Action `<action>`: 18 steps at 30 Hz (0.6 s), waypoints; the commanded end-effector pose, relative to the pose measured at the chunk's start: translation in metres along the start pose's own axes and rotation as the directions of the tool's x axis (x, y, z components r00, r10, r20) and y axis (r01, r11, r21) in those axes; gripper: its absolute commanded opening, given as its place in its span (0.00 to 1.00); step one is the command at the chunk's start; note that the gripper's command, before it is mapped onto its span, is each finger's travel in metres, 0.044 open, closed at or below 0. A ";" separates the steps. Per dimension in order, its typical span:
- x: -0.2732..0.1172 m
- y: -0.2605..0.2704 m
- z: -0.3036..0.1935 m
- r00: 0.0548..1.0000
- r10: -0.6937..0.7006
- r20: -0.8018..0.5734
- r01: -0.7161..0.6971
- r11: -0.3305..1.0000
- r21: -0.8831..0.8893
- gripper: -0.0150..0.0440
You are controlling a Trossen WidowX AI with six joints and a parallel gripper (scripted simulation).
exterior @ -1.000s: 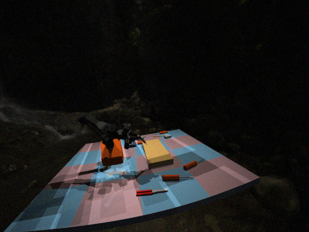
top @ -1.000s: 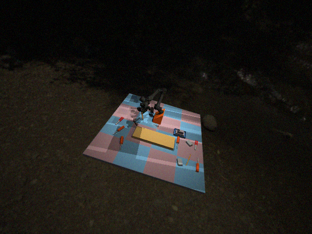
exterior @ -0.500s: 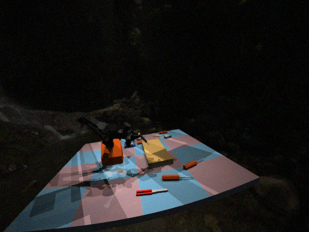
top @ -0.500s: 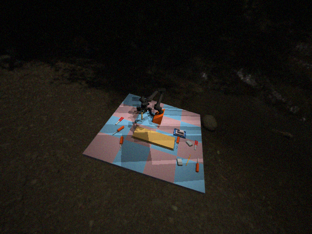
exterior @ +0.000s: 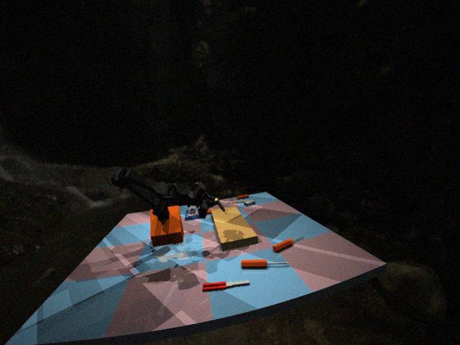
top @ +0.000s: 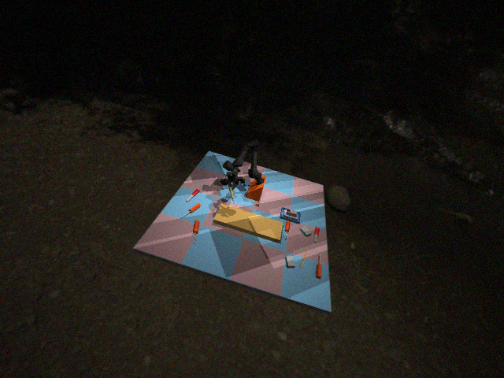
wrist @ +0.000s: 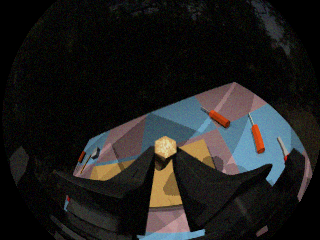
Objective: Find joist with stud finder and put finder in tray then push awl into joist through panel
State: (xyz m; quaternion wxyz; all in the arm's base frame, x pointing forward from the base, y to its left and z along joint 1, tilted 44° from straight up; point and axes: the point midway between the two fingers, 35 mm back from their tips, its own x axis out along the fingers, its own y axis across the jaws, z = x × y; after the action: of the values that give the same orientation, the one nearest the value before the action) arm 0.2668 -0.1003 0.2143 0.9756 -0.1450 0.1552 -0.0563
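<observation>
My gripper [top: 231,185] [exterior: 215,200] [wrist: 163,151] is shut on the awl [top: 231,192] [exterior: 221,205] [wrist: 165,148], whose pale hexagonal handle end shows between the fingertips in the wrist view. The awl is in the air, point down and somewhat tilted in the exterior view. In the top view it hangs on the arm's side of the yellow floor panel [top: 248,224] [exterior: 235,221] [wrist: 200,150]; its height is hard to tell. The stud finder [top: 290,213] [exterior: 192,211] lies in the blue tray [top: 290,220]. No joist or hole is visible.
An orange block [top: 254,194] [exterior: 167,234] stands at the arm's base. Orange screwdrivers [top: 196,226] [exterior: 254,264] [wrist: 257,138] and a red-handled tool [top: 191,196] [exterior: 214,286] lie beyond one panel end. Grey blocks [top: 290,261], a yellow stick [top: 304,258] and more tools lie beyond the other.
</observation>
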 end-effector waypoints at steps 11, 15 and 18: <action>0.048 0.025 -0.009 0.990 0.041 -0.135 -0.033 0.998 0.061 0.25; 0.061 0.035 -0.014 0.983 0.042 -0.178 -0.031 0.997 0.067 0.25; 0.071 0.043 -0.017 0.977 0.042 -0.209 -0.028 0.997 0.068 0.25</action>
State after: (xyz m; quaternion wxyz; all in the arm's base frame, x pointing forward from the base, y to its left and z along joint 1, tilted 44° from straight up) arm 0.3204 -0.0808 0.1717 0.9619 -0.1063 0.2457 -0.0562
